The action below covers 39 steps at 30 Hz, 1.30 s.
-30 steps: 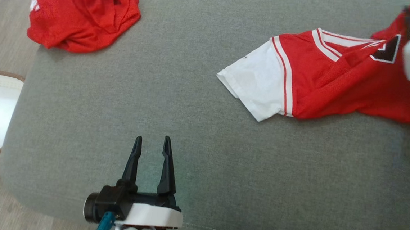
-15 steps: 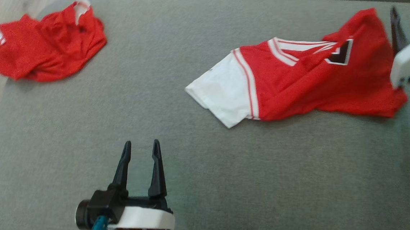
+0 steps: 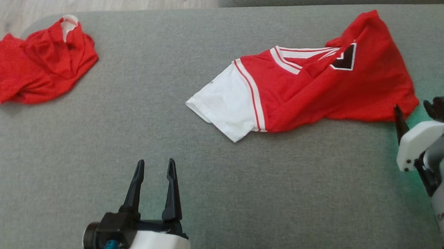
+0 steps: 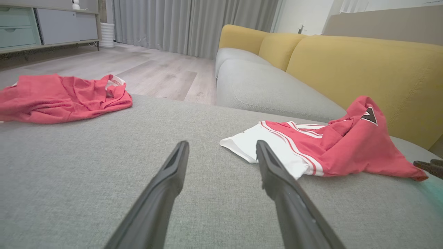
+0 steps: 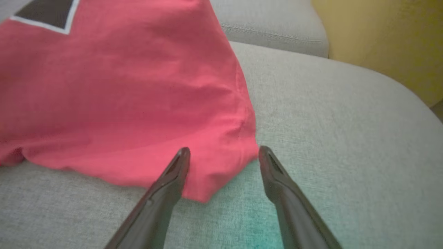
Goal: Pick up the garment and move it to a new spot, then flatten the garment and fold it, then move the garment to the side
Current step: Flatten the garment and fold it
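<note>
The garment (image 3: 321, 90) is a red jersey with a white sleeve and a black patch. It lies rumpled on the grey sofa cushion (image 3: 227, 202), right of centre. My right gripper (image 3: 412, 107) is open just off its near right corner. In the right wrist view that corner of the garment (image 5: 121, 97) lies on the cushion in front of the right gripper (image 5: 224, 148) and partly between its spread fingers, not pinched. My left gripper (image 3: 155, 162) is open and empty over bare cushion, well to the left. The left wrist view shows the left gripper (image 4: 222, 143) pointing towards the garment (image 4: 346, 148).
A second crumpled red garment (image 3: 34, 71) lies at the cushion's far left corner. Yellow backrests (image 4: 363, 65) rise behind the seat. Wooden floor (image 3: 119, 0) lies beyond the cushion's far edge, and another grey seat cushion (image 4: 270, 90) adjoins it.
The head camera has swung, shifting the whole picture. My right gripper has drawn back from over the garment's right part to just off its near corner. The left gripper has stayed open and in place.
</note>
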Motion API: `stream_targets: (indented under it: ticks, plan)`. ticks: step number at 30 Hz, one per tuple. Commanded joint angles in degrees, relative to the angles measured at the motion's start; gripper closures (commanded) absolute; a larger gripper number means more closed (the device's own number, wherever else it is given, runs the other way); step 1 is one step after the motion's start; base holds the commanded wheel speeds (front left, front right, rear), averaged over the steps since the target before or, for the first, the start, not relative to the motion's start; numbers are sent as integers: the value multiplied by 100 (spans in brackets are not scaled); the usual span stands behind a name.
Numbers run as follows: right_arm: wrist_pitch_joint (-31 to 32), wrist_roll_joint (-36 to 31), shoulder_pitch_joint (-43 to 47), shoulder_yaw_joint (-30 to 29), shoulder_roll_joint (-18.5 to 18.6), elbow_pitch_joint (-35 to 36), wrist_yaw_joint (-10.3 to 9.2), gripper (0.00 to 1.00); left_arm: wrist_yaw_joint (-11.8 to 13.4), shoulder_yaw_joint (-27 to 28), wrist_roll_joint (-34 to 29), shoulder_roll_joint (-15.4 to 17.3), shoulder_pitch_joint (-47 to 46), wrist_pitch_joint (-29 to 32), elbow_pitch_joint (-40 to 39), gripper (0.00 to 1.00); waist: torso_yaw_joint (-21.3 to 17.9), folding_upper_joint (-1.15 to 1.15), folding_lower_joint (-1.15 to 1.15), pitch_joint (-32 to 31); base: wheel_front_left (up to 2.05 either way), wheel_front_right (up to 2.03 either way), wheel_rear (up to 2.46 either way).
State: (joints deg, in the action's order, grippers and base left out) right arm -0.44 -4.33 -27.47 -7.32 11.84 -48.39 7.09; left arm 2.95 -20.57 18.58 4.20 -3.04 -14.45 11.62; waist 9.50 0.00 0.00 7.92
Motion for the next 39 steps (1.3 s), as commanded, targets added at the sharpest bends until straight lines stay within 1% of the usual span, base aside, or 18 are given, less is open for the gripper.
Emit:
stream_targets:
  ticks: [1,8,9,10,11,12,15,17,20,24,28,29,30,31,34,39]
  plan:
    - [18,10,-167,20,36,79,40,0,-13,130,-39,40,-178,-46,-164,0,86,0,0,62,0,0,0]
    - [329,-139,-303,-271,2,-532,40,0,-5,111,-20,36,-228,-47,-110,0,366,0,0,172,0,0,0]
    - [360,-129,-312,-283,-29,-607,40,21,0,113,-17,36,-222,-48,-104,0,385,0,0,174,0,0,0]
    - [371,-116,-324,-275,-59,-666,40,58,7,118,-14,36,-213,-48,-100,0,395,0,0,171,0,0,0]
    - [346,-102,-338,-260,-72,-703,40,73,13,121,-11,35,-204,-49,-98,0,400,0,0,166,0,0,0]
    - [291,-88,-353,-237,-83,-717,40,100,19,124,-10,35,-192,-49,-95,0,399,0,0,153,0,0,0]
    - [-44,-149,-361,-155,-44,-566,40,100,39,138,0,41,-119,-51,-75,0,320,0,0,35,0,0,0]
    - [-105,-186,-342,-141,-32,-489,40,100,38,134,4,42,-100,-51,-73,0,290,0,0,1,0,0,0]
    - [-167,-333,-177,-114,-40,-151,40,100,40,125,11,53,-35,-51,-67,0,167,0,0,-113,0,0,0]
    - [77,-626,355,-241,-58,538,40,100,43,110,29,66,51,-52,-66,0,6,0,0,-227,0,0,0]
    - [454,-1053,1071,-571,-210,1512,40,100,63,110,43,83,95,-52,-95,0,-124,0,0,-256,0,0,0]
    - [529,-1140,1243,-659,-286,1746,40,76,67,108,45,87,97,-52,-103,0,-145,0,0,-251,0,0,0]
    - [596,-1222,1403,-727,-369,1956,40,14,71,107,47,90,94,-52,-110,0,-162,0,0,-242,0,0,0]
    - [651,-1296,1554,-782,-444,2146,40,0,70,102,49,93,87,-52,-113,0,-170,0,0,-235,0,0,0]
    - [781,-1349,1916,-946,-684,2636,40,0,65,89,59,101,60,-52,-110,0,-172,0,0,-222,0,0,0]
    - [745,-1224,2323,-1127,-860,3253,40,0,78,97,83,123,44,-52,-97,0,-132,0,0,-260,0,0,0]
